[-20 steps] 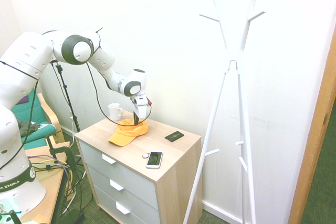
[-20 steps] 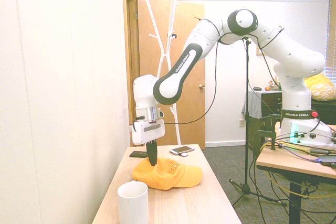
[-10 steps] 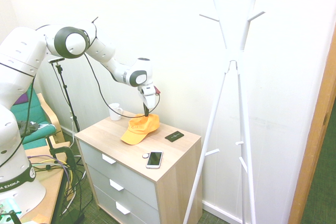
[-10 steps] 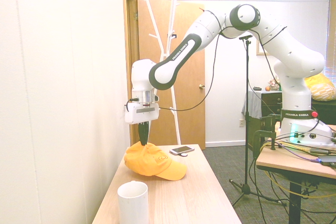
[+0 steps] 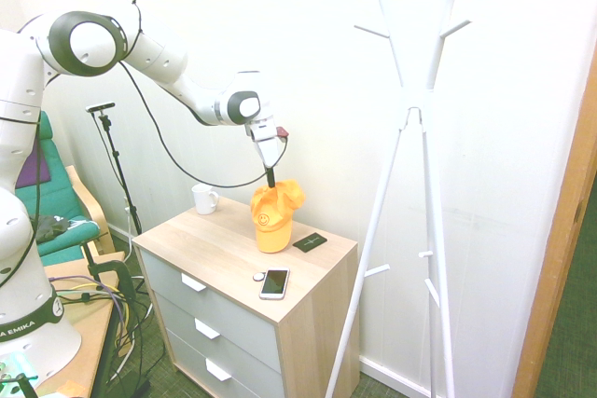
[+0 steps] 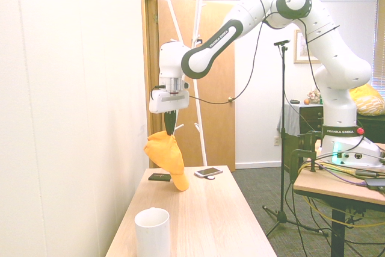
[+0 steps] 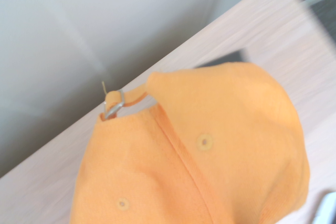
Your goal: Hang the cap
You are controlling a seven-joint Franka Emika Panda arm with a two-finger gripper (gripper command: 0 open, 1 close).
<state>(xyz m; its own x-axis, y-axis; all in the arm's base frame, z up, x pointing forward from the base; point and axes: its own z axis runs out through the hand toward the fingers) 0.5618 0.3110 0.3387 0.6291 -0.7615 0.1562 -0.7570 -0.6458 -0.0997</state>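
The soft orange-yellow fabric cap (image 5: 273, 215) with a curved brim is being held above the light wooden surface (image 5: 213, 247), its brim hanging downward and still touching it. A small dark smiley face is showing on its front; its crown top is being hidden by the end effector (image 5: 270, 180), whose fingers are pinching the cloth. In the wrist view, stitched seams, eyelets and a metal strap buckle (image 7: 113, 104) are being shown. "FRANKA EMIKA" is being displayed on the white arm (image 6: 219, 33).
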